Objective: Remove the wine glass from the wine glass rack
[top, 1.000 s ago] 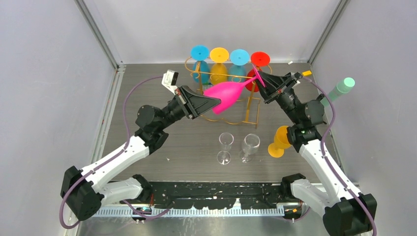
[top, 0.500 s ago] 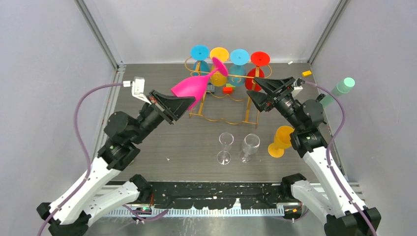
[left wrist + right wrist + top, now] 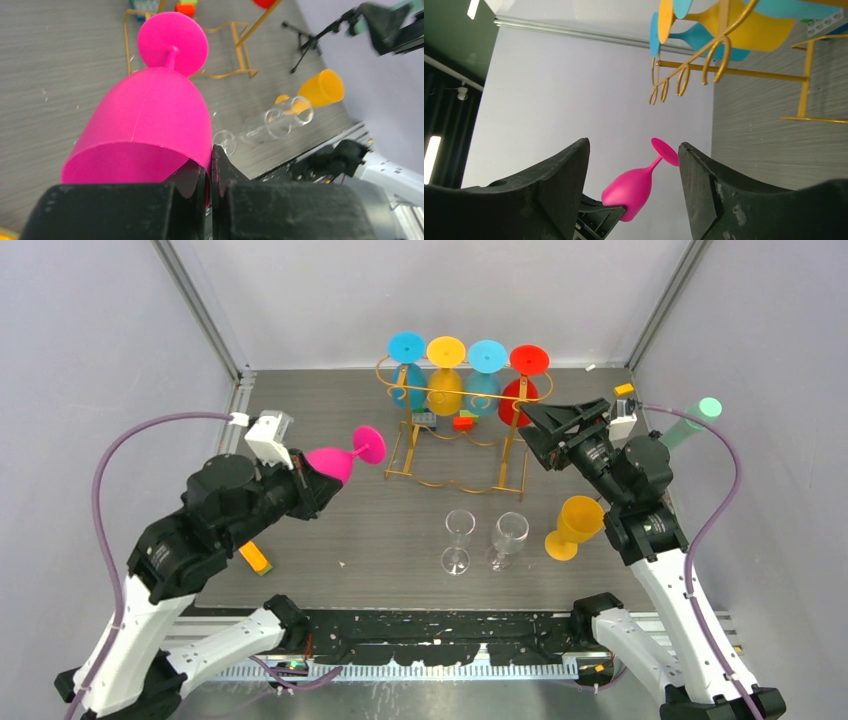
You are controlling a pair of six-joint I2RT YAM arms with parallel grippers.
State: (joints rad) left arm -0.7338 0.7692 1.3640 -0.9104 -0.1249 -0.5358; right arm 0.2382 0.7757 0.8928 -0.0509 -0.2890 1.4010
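My left gripper (image 3: pixel 312 488) is shut on the rim of a pink wine glass (image 3: pixel 338 460), held in the air left of the rack, its foot pointing right. In the left wrist view the pink wine glass (image 3: pixel 150 115) fills the middle, its wall pinched between my fingers (image 3: pixel 220 172). The gold wire wine glass rack (image 3: pixel 462 430) stands at the back with blue, yellow, blue and red glasses hanging upside down. My right gripper (image 3: pixel 535 425) is open and empty beside the rack's right end; through it the pink glass (image 3: pixel 640 182) shows.
Two clear glasses (image 3: pixel 458 538) (image 3: pixel 508 536) stand in front of the rack. An orange glass (image 3: pixel 572 524) stands right of them. A green cup (image 3: pixel 694 422) is at the far right. A small orange block (image 3: pixel 256 558) lies near my left arm.
My left gripper has carried the pink glass leftwards away from the rack and lowered it. My right gripper let go of its foot, opened and drew back a little.
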